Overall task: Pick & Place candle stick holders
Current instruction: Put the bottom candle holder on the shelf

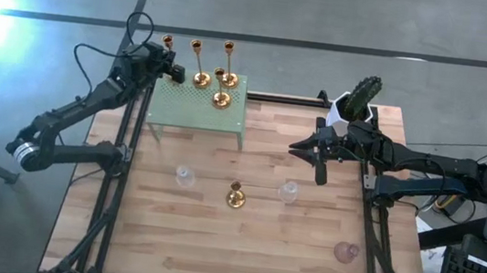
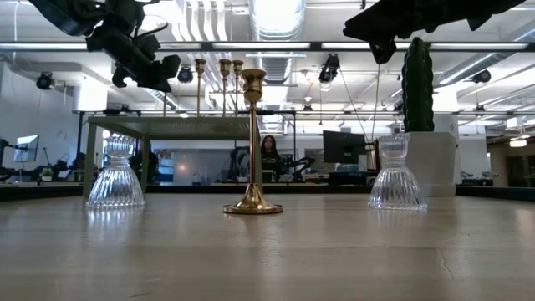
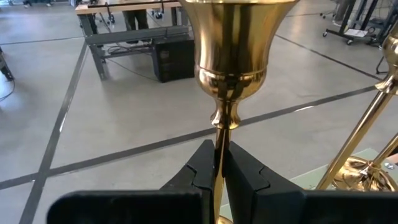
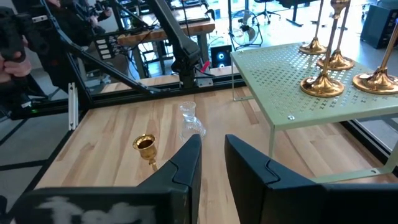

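above the green stand point(image 1: 196, 105), left gripper point(image 1: 175, 72) jaws pinching a gold candlestick point(image 3: 231, 74); no legible writing.

Your right gripper point(image 4: 211, 162) occupies the lower centre of the frame, its two dark fingers standing slightly apart with nothing between them. Left of the fingers, a short gold candlestick point(image 4: 145, 148) stands on the wooden table point(image 4: 93, 143). Just above the fingers, at centre, you see a clear glass holder point(image 4: 189, 124). At upper right, a pale green perforated shelf point(image 4: 280, 81) carries four gold candlesticks point(image 4: 323, 81). A dark arm point(image 4: 174, 37) crosses the upper middle.
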{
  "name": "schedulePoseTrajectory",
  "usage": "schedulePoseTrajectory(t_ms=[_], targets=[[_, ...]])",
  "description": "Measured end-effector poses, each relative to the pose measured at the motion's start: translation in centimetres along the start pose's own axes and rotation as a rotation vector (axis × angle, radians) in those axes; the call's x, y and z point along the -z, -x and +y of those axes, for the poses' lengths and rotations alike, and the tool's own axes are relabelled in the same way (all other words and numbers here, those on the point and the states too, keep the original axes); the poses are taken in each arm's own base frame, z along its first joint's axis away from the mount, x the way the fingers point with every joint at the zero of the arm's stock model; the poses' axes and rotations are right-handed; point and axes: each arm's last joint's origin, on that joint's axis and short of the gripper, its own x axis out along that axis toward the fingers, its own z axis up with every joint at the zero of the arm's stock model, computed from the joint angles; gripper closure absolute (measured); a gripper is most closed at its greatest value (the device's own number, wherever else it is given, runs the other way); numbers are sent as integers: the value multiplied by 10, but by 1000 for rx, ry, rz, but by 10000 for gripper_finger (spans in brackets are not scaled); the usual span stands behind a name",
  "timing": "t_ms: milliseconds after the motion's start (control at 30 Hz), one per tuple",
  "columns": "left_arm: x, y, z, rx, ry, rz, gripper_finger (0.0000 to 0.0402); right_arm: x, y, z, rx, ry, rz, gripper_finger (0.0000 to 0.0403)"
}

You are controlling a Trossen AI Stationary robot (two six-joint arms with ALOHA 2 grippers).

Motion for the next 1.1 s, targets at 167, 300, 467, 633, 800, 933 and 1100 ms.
schedulePoseTrajectory(t_ms=[167, 300, 467, 633, 800, 933, 1100], targets=[[0, 0, 0, 0, -11, 0, 381, 0, 0, 0, 0, 0, 0, 331], [0, -1, 2, -5, -12, 1, 381, 0, 0, 0, -1, 0, 0, 324], [5, -2, 4, -11, -12, 8, 381, 0, 0, 0, 0, 0, 0, 317], [16, -4, 6, -23, -9, 16, 382, 0, 0, 0, 0, 0, 0, 312], [17, -4, 6, -9, 0, 7, 382, 0, 0, 0, 0, 0, 0, 316], [15, -3, 6, 2, 5, -10, 382, 0, 0, 0, 0, 0, 0, 325], [14, -2, 6, 16, 6, -11, 382, 0, 0, 0, 0, 0, 0, 334]])
